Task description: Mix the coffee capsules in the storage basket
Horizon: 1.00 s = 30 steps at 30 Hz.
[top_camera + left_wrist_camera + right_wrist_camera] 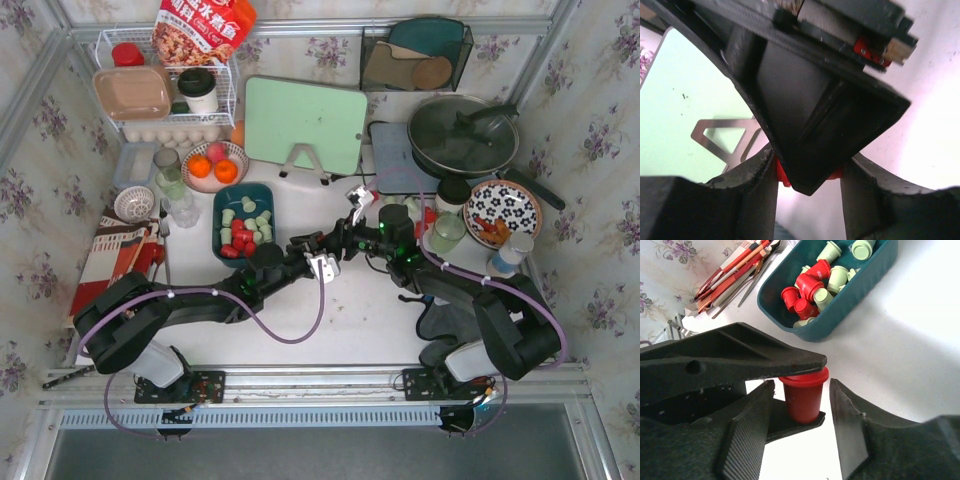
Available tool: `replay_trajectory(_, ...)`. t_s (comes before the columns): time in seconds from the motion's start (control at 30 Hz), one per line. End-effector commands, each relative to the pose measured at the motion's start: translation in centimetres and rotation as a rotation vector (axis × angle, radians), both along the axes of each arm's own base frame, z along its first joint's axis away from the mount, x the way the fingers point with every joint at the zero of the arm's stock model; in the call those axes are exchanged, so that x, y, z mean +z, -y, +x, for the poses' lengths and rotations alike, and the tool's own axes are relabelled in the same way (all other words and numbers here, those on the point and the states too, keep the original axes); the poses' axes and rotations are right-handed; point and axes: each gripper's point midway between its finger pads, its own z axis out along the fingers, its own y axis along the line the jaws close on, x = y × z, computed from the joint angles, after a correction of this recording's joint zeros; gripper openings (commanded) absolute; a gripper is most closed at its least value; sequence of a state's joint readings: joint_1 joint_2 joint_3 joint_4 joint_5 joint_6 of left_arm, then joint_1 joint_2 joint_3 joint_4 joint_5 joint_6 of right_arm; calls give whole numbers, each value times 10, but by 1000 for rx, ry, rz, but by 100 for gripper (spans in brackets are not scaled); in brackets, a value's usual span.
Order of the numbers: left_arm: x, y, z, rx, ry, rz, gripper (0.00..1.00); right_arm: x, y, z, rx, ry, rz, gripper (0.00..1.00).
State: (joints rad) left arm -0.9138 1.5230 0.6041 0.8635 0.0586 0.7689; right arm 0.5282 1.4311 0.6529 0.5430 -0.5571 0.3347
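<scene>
The dark teal storage basket (218, 215) stands left of centre with red and pale green coffee capsules (245, 228) in it; it also shows in the right wrist view (855, 300), capsules (810, 287) inside. Both grippers meet above the white table to its right. My left gripper (330, 246) (807, 200) is shut on one red capsule (803, 395) (781, 175), one finger (740, 360) on its rim and the other under its base. My right gripper (352, 232) (802, 405) is open, its fingers on either side of that capsule with gaps.
A pale green cutting board (304, 122) stands on a rack behind the grippers. A fruit bowl with oranges (213, 165) sits behind the basket. A green cup (447, 232), a patterned plate (502, 212) and a lidded pan (462, 135) are at the right. Cutlery (120, 250) lies left.
</scene>
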Motion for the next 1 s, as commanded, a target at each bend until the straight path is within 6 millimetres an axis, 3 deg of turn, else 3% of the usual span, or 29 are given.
replay_trajectory(0.0, 13, -4, 3, 27, 22, -50, 34, 5, 4, 6, -35, 29, -14, 58)
replay_trajectory(0.1, 6, -17, 9, 88, -21, -41, 33, 11, 15, 18, -129, 44, -41, 60)
replay_trajectory(0.17, 1, -32, 16, 152, -68, -59, 31, 15, 34, 34, -279, 46, -86, 61)
replay_trajectory(0.23, -3, -54, 27, 241, -126, -93, 30, 19, 60, 50, -454, 38, -136, 62)
replay_trajectory(0.37, -9, -111, 54, 493, -296, -211, 27, 16, 133, 74, -864, -24, -230, 61)
replay_trajectory(0.4, -12, -131, 64, 570, -343, -245, 26, 12, 148, 78, -933, -30, -245, 61)
replay_trajectory(0.5, -33, -166, 76, 747, -528, -324, 26, 1, 183, 86, -1111, -64, -285, 61)
replay_trajectory(0.6, -49, -180, 85, 836, -639, -347, 26, -14, 218, 93, -1312, -128, -367, 61)
replay_trajectory(0.7, -66, -187, 89, 902, -712, -322, 26, -34, 238, 98, -1423, -204, -435, 60)
replay_trajectory(0.97, -78, -216, 114, 1067, -763, -353, 34, -93, 267, 100, -1574, -419, -567, 59)
